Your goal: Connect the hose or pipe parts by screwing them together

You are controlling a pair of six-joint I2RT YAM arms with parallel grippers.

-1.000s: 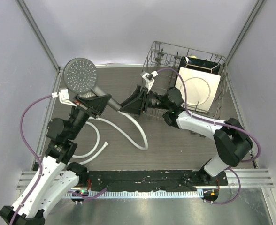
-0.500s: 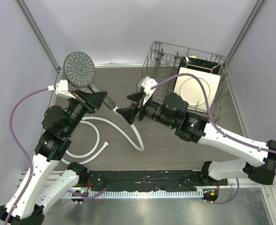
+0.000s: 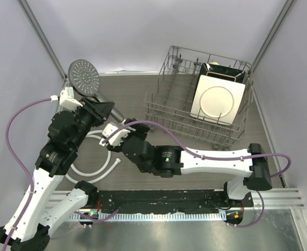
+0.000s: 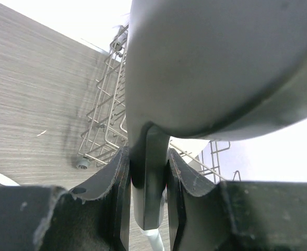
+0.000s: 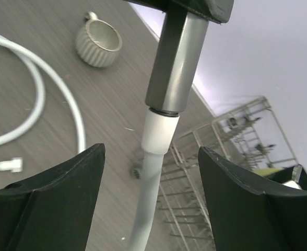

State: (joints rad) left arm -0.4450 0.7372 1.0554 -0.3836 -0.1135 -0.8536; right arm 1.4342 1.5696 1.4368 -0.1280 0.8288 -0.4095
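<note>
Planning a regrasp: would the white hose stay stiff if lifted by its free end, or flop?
Probably floppy: the white hose lies in loose curves on the table and bends below the shower head handle. Likely light: a push would shift one loop only. Its small end nut may slip.

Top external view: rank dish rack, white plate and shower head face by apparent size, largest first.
1. dish rack
2. white plate
3. shower head face, held raised, so nearness flatters it, yet it looks smallest.
</note>
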